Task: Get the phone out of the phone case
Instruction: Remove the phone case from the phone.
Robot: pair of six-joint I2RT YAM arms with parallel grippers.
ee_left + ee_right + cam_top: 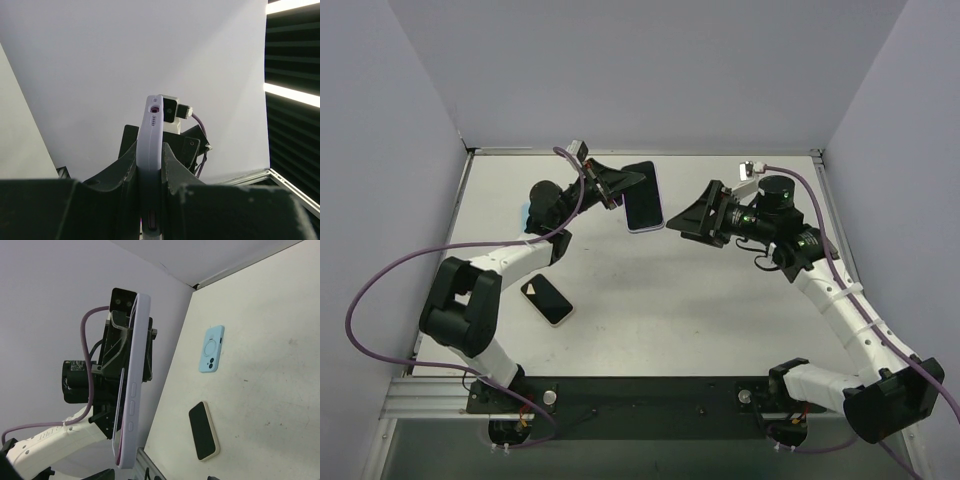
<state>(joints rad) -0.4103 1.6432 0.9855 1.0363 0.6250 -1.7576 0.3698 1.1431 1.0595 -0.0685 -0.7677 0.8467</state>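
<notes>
A phone (642, 195) with a dark screen sits in a lavender phone case (134, 390) and is held up in the air over the far middle of the table. My left gripper (151, 165) is shut on the case's edge, one finger on each face. In the right wrist view the phone's thin edge (119, 405) stands slightly out of the case at its lower end. My right gripper (678, 222) is open just to the right of the phone and holds nothing.
A second phone in a beige case (547, 299) lies screen up on the table near the left arm. A light-blue case (211, 349) lies further back, mostly hidden by the left arm in the top view. Grey walls enclose the table (720, 300).
</notes>
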